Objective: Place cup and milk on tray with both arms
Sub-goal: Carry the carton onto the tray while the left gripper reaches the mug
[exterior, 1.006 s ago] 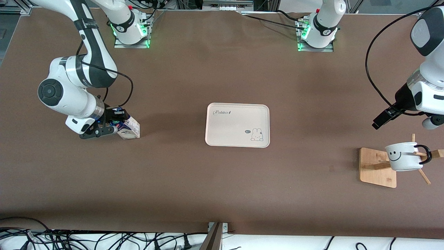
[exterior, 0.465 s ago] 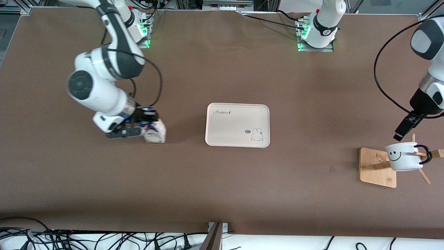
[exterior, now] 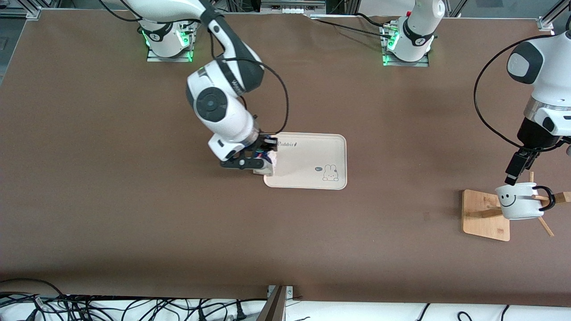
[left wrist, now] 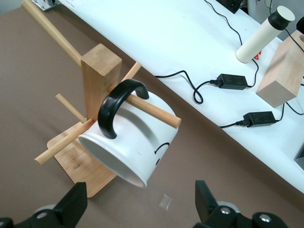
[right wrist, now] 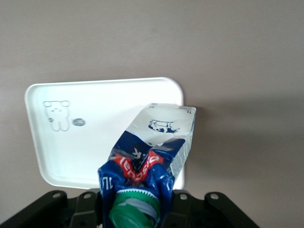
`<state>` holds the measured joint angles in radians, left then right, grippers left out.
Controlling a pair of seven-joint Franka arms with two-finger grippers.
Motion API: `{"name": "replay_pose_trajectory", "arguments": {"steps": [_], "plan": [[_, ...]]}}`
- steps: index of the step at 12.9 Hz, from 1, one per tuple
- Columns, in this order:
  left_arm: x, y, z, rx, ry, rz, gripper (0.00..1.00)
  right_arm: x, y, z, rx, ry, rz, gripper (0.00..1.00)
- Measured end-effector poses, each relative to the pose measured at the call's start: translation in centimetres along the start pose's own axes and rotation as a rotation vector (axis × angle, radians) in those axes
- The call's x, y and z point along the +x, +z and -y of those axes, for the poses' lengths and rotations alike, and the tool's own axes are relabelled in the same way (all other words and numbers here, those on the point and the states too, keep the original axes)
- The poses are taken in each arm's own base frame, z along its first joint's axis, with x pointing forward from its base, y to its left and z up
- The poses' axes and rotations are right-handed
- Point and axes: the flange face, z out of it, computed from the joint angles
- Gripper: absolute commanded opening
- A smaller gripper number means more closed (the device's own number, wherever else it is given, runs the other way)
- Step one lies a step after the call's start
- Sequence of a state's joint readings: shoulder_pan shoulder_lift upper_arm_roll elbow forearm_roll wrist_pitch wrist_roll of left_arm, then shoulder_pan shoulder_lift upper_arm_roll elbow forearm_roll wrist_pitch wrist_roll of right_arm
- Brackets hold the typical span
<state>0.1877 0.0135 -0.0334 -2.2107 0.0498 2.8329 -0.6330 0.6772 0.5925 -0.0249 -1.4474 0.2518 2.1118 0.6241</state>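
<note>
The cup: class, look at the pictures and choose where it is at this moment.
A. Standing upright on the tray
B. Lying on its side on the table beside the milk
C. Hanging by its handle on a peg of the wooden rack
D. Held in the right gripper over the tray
C: the cup hangs by its black handle on a peg of the wooden rack, with the open left gripper over it.
</note>
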Motion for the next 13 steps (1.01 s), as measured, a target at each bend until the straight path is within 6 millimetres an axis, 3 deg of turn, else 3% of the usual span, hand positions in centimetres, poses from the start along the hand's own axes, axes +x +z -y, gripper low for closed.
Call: {"name": "replay_pose_trajectory", "arguments": {"steps": [3,7,8,9,10,13], "plan": [[0.1,1.2,0.5,-0.044,-0.100,-0.011,1.00,-1.7,1.0,2.4,0.013,0.000,-0.013,0.29],[-0.5,4.3,1.1,-0.081,-0.122,-0.063,1.00,-1.7,3.3,2.1,-0.011,0.005,0.006,0.38],[-0.6,4.6,1.0,-0.083,-0.121,-0.065,1.00,-1.6,3.7,2.0,-0.013,0.006,0.007,0.50],[-0.5,4.7,0.9,-0.085,-0.120,-0.065,0.93,-1.6,3.9,1.9,-0.015,0.007,0.008,0.79],[-0.4,4.8,0.7,-0.087,-0.120,-0.067,0.92,-1.6,4.0,1.9,-0.016,0.007,0.009,1.00],[-0.2,5.1,0.6,-0.088,-0.119,-0.067,0.55,-1.5,4.0,1.9,-0.015,0.007,0.007,1.00]]}}
